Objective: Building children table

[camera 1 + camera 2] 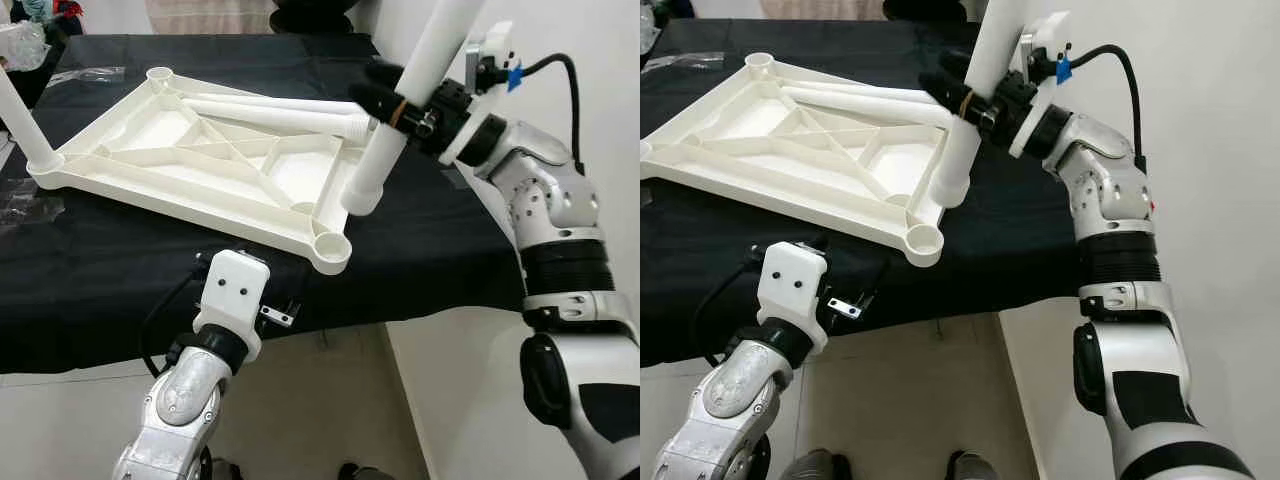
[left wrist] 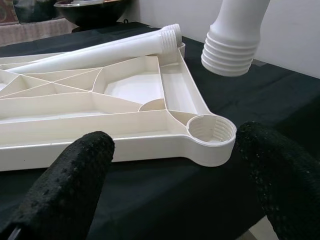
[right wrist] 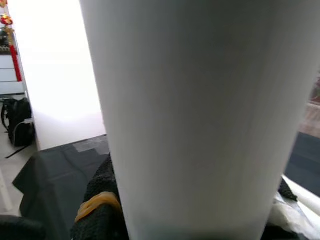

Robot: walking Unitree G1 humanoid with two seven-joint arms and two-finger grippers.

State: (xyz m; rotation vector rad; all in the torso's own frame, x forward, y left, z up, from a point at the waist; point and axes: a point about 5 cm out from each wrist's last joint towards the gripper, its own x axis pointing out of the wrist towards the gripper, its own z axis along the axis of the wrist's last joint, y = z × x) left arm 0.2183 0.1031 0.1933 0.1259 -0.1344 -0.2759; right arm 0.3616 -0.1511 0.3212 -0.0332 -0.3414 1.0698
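Both arms are silver metal with black ribbed joint bands. The left gripper (image 2: 165, 175) has two long black fingers (image 2: 70, 185) with a pebbled, grippy texture; behind it sits a white wrist block with two small dark screw holes and a black cable. The right gripper (image 1: 385, 100) carries a white camera housing, a blue clip and a looping black cable.

Even, bright indoor light leaves both head views sharp, with soft shadows on the black cloth-covered tabletop (image 1: 420, 230). In the right wrist view the white plastic tube-shaped leg (image 3: 190, 120) sits blurred and close, and the wall behind it is blown out to glare.
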